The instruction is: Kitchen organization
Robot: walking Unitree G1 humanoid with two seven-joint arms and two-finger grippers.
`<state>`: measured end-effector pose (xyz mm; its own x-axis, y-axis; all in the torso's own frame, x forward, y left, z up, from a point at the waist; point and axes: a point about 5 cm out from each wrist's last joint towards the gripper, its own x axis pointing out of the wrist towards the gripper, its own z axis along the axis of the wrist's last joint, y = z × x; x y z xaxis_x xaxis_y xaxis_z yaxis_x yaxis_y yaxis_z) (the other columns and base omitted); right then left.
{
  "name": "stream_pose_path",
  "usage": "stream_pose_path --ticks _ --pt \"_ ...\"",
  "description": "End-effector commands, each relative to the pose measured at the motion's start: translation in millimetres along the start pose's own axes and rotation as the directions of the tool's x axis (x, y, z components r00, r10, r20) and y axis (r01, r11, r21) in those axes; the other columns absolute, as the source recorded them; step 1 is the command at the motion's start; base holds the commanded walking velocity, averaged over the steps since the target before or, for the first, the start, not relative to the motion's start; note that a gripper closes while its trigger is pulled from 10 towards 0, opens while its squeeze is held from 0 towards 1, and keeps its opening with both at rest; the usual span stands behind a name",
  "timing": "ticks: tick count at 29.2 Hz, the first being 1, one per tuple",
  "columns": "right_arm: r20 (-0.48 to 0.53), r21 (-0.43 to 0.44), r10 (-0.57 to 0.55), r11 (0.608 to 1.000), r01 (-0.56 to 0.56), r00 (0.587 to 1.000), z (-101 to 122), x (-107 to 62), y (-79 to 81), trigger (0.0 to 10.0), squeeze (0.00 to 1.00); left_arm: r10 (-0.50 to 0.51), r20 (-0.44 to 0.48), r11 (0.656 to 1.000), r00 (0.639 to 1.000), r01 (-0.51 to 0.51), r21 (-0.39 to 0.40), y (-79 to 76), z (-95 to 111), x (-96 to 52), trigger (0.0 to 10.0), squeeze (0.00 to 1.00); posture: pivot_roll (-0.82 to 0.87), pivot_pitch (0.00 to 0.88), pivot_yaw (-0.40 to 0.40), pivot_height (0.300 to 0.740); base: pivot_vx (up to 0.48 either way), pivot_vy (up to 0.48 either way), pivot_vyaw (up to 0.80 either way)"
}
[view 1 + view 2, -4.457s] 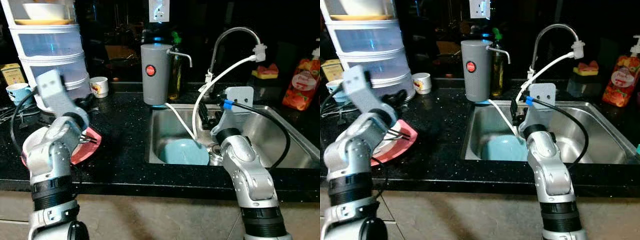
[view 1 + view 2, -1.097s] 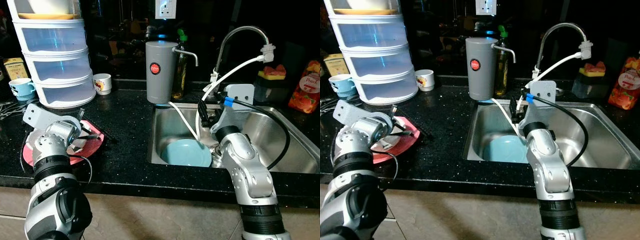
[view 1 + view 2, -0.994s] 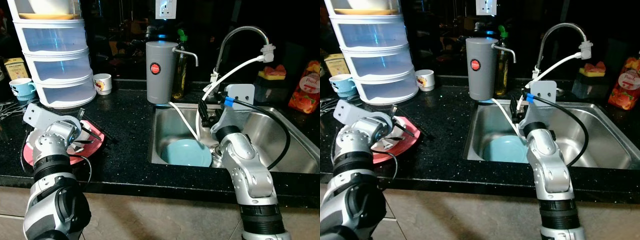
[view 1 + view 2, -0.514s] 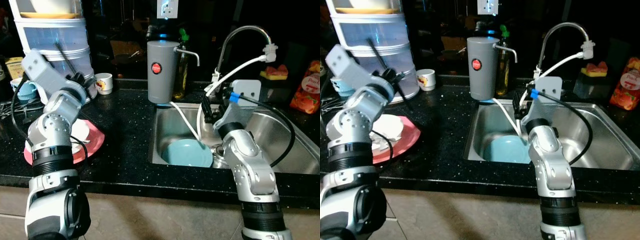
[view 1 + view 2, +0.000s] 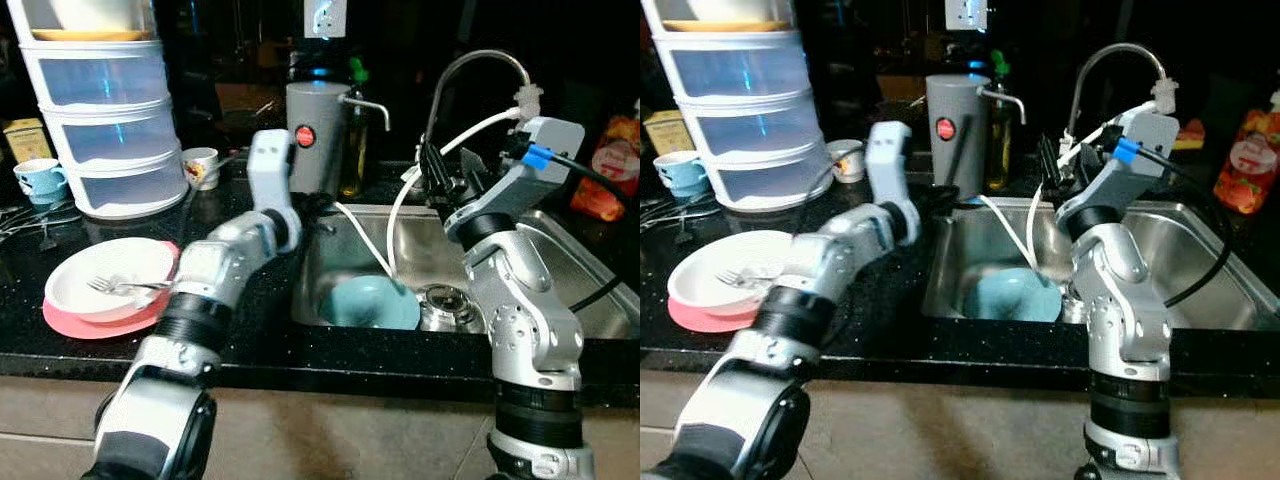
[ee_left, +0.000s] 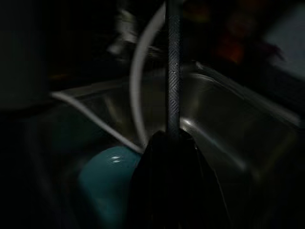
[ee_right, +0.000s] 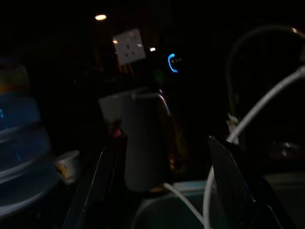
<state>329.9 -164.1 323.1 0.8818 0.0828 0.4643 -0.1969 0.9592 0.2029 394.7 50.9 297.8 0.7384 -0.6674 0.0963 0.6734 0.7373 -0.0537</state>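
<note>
My left gripper point(image 6: 172, 137) reaches over the left rim of the steel sink point(image 5: 560, 262), shut on a thin dark utensil handle point(image 6: 173, 71) that stands up in front of the grey canister point(image 5: 309, 140). Below it, a teal plate point(image 5: 368, 302) lies in the sink bottom next to the steel drain strainer. On the counter to the left, a white dish with a fork point(image 5: 120, 287) rests on a pink plate point(image 5: 70, 322). My right gripper point(image 5: 446, 176) is raised above the sink near the tap point(image 5: 470, 66), open and holding nothing.
White hoses point(image 5: 450, 140) hang from the tap into the sink. Stacked plastic drawers point(image 5: 105, 110), two cups point(image 5: 202, 167) and loose cutlery stand at the back left. A sponge and an orange soap pouch point(image 5: 610, 150) sit at the back right. The counter edge runs close in front.
My left arm has swung right from above the pink plate to the sink, carrying the thin utensil. The right gripper has risen a little higher above the sink. The fork stays on the white dish.
</note>
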Motion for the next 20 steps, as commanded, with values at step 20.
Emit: stream_pose_path --ticks 20 --pt "-0.188 0.397 0.064 0.917 0.017 0.980 -31.7 -8.9 4.1 10.0 0.00 -0.335 0.095 0.942 0.937 0.333 0.036 -19.5 -11.5 5.1 10.0 0.00 -0.01 0.035 0.019 0.740 0.000 0.000 0.00"
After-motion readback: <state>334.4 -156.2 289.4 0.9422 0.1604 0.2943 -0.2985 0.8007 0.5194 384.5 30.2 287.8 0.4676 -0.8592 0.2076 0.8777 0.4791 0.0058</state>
